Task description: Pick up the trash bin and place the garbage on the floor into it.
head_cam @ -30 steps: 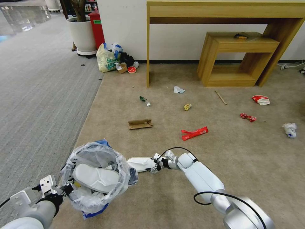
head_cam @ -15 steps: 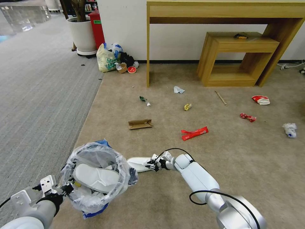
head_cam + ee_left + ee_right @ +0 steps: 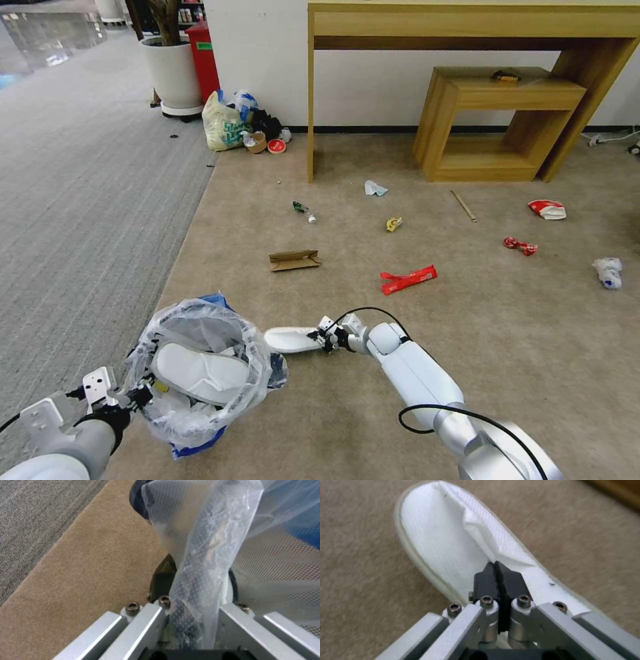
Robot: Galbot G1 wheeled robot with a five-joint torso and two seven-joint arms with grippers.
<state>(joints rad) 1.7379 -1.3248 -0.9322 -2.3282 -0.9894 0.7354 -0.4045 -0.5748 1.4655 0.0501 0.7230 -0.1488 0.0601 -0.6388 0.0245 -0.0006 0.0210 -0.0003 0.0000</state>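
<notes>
The left gripper [image 3: 141, 395] holds the trash bin [image 3: 200, 370] by its rim; its jaws pinch the rim and the clear bag together; the bin sits at about 7 o'clock in the head view, low over the floor [image 3: 533, 347]. One white slipper [image 3: 200, 373] lies inside it. The right gripper [image 3: 319, 339] has its jaws pressed tight on the cloth of the second slipper [image 3: 290, 339], just beside the bin at its 3 o'clock. So the step is getting this slipper in; the next move calls for lifting it over the rim, then letting go. A red wrapper [image 3: 408, 279] and brown cardboard [image 3: 294, 260] wait farther off.
</notes>
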